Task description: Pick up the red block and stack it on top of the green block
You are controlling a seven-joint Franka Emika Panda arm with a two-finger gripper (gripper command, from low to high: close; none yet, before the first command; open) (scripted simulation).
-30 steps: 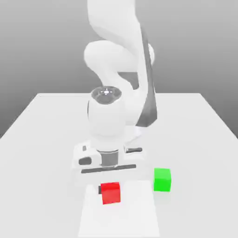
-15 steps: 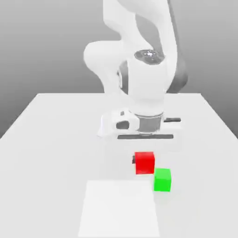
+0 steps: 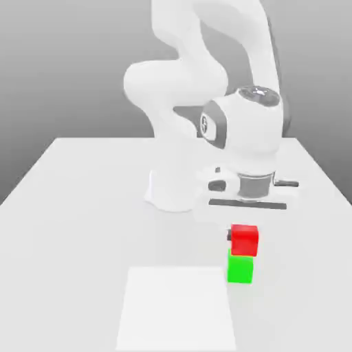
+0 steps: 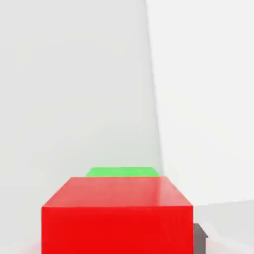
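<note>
The gripper (image 3: 243, 236), right of centre in the exterior view, is clamped on the red block (image 3: 245, 240), which sits beneath the hand. In that view the red block appears directly above the green block (image 3: 240, 267), in the lower right. The exterior view shows the arm (image 3: 251, 130); the hand view shows the red block's broad face, with a green strip past its edge. The red block is level, slightly turned, a cube without a long axis.

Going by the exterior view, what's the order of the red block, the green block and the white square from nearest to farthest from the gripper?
1. Red block, held in the gripper.
2. Green block, just below the red one.
3. White square, toward the exterior view's left.
</note>
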